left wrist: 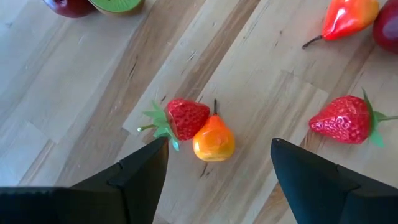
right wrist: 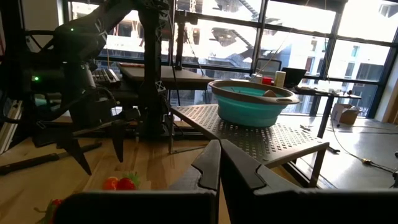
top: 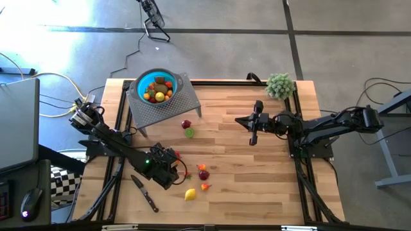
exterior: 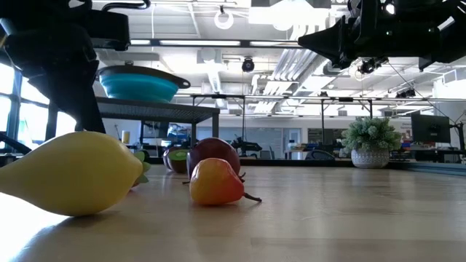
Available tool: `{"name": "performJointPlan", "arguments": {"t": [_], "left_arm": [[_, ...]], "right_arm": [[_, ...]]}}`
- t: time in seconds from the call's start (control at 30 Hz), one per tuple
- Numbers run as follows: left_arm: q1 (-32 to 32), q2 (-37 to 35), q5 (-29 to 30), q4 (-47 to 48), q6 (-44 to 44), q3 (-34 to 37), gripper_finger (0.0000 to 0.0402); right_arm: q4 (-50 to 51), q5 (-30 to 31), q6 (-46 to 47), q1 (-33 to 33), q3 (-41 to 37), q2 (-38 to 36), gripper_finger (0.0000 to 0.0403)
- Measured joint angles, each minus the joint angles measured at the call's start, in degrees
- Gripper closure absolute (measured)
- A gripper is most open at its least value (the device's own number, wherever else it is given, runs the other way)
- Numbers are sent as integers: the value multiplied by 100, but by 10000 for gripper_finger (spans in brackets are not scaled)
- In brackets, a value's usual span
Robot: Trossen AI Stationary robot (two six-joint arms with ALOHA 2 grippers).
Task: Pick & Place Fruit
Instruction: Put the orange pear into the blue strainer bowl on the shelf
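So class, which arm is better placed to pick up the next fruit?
Left. Its open gripper hangs over the small orange pear beside a strawberry. The right gripper is shut, far from the fruit.

Strawberry [left wrist: 346, 120] leaves – cut by frame edge; bowl [top: 156, 87] fruit – indistinct.

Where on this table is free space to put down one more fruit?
Bare wood lies between the right gripper and the front edge, right of the loose fruits. Crowded: around the left gripper, knife and teal bowl.
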State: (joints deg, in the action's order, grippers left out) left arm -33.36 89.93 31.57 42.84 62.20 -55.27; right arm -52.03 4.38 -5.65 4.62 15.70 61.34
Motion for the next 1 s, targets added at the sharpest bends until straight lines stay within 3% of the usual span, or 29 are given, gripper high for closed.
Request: {"name": "performJointPlan", "arguments": {"t": [1.0], "left_arm": [[0, 0, 0, -145, 71, 0, 123]], "right_arm": [[0, 0, 0, -1, 0, 1, 401]]}}
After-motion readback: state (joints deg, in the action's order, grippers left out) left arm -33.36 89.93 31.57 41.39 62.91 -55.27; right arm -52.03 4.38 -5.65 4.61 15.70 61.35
